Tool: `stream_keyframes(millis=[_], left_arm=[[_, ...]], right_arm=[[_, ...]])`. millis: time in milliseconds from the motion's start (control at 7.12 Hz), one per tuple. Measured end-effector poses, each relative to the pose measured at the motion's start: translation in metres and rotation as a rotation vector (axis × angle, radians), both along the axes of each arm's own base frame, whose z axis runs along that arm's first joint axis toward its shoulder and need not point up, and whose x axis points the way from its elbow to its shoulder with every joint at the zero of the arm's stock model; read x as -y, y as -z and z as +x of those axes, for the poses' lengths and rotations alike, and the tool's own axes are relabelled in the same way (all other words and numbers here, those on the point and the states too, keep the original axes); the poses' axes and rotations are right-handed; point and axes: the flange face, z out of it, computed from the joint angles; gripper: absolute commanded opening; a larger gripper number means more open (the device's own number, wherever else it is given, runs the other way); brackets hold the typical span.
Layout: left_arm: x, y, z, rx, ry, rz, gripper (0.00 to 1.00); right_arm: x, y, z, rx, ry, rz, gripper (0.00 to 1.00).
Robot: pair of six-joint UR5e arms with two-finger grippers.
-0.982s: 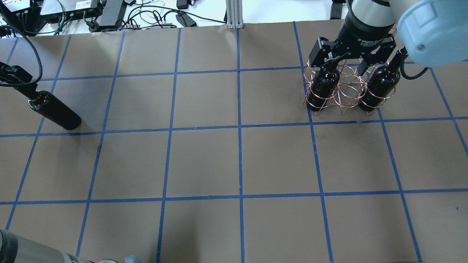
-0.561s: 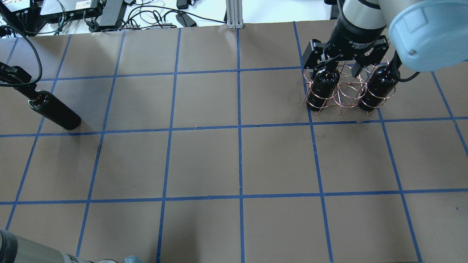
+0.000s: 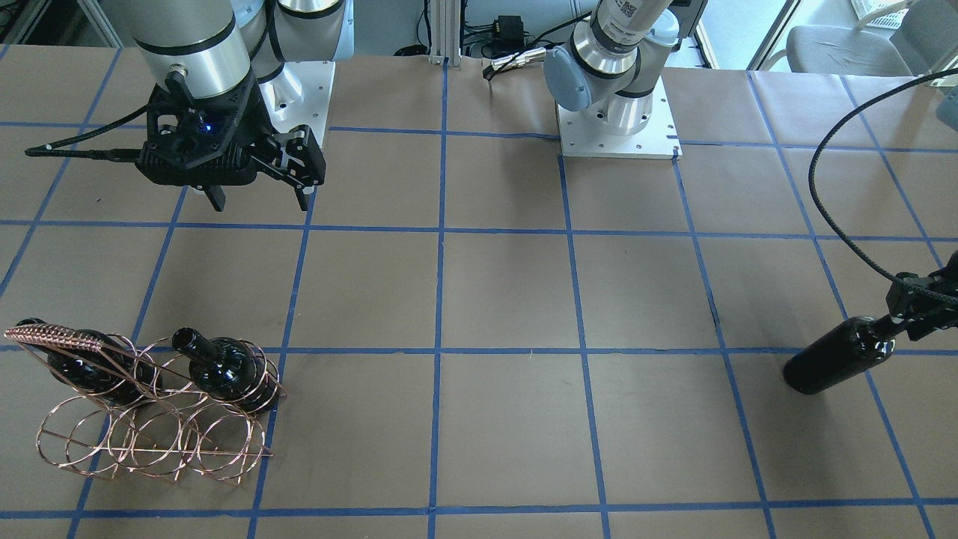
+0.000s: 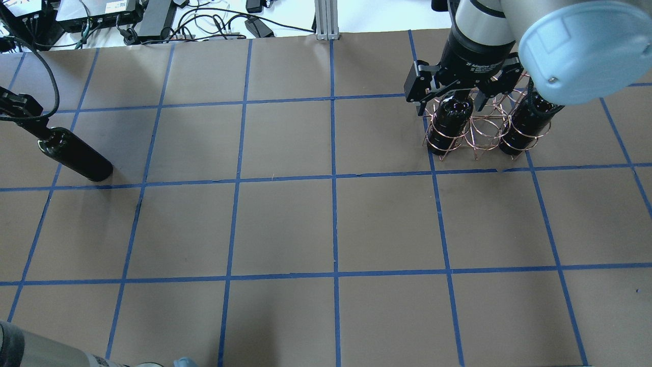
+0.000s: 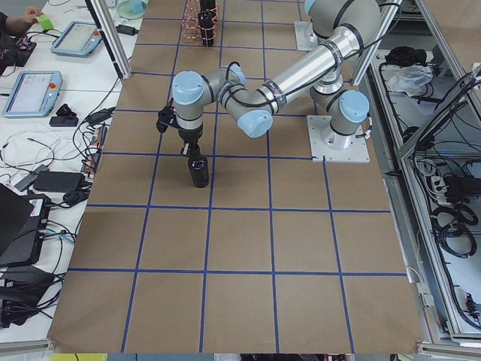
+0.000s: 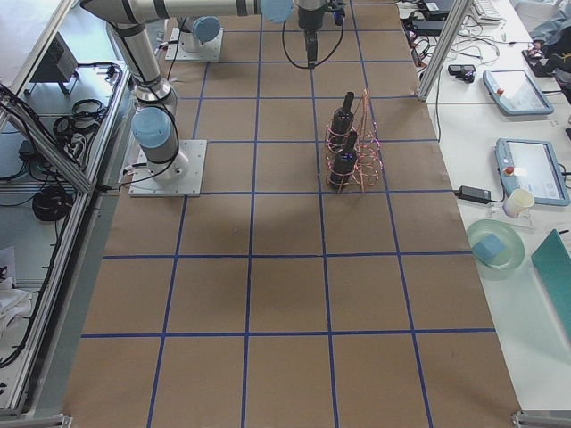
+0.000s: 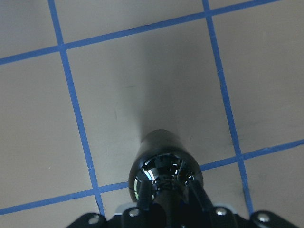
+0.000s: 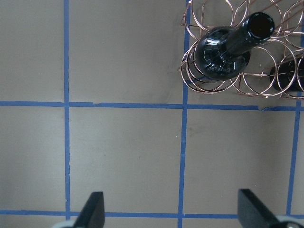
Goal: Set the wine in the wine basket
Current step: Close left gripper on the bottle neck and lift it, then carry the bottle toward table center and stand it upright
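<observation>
One dark wine bottle [image 4: 76, 158] stands at the table's far left, also seen in the front view [image 3: 838, 367] and the left side view [image 5: 198, 169]. My left gripper [image 4: 23, 109] is shut on its neck; the left wrist view looks down on the bottle's shoulder [image 7: 164, 171]. The copper wire wine basket [image 4: 486, 127] stands at the far right and holds two more dark bottles [image 4: 448, 125] [image 4: 524, 127] in its end rings, with the middle ring empty. My right gripper [image 3: 260, 202] is open and empty, raised above the table beside the basket [image 3: 150, 442]. The right wrist view shows the basket [image 8: 228, 88] from above.
The table is brown paper with a blue tape grid [image 4: 333, 176]. Cables and boxes [image 4: 153, 20] lie past the far edge. The two arm bases [image 3: 617, 120] stand at the robot's side.
My right gripper has shifted a little sideways, staying open. My left gripper and its bottle have barely moved.
</observation>
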Motion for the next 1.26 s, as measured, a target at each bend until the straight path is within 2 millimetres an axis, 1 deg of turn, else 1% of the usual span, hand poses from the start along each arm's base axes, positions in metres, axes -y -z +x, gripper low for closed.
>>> stream_keyframes(millis=[140, 281, 561, 842, 982, 1123, 1263], left_arm=[[0.001, -0.006, -0.011, 0.002, -0.002, -0.004, 0.0], [0.006, -0.021, -0.041, 0.009, -0.011, -0.015, 0.0], [0.011, -0.051, -0.123, 0.011, -0.046, -0.037, 0.0], [0.002, -0.07, -0.202, -0.008, -0.069, -0.034, 0.0], [-0.006, -0.077, -0.247, -0.024, -0.089, -0.031, 0.0], [-0.015, -0.079, -0.294, -0.04, -0.115, -0.022, 0.0], [-0.029, -0.074, -0.338, -0.052, -0.145, -0.006, 0.0]], right_arm=[[0.0, 0.0, 0.001, 0.004, -0.012, -0.001, 0.99], [0.0, 0.002, 0.001, 0.007, -0.022, 0.0, 1.0], [-0.001, 0.003, 0.002, 0.007, -0.057, 0.0, 1.0], [-0.002, 0.001, 0.002, 0.006, -0.07, -0.006, 1.0], [-0.003, 0.0, 0.002, 0.007, -0.07, -0.006, 1.0], [-0.003, 0.0, 0.002, 0.009, -0.069, -0.006, 1.0], [-0.004, 0.0, 0.002, 0.01, -0.065, -0.006, 1.0]])
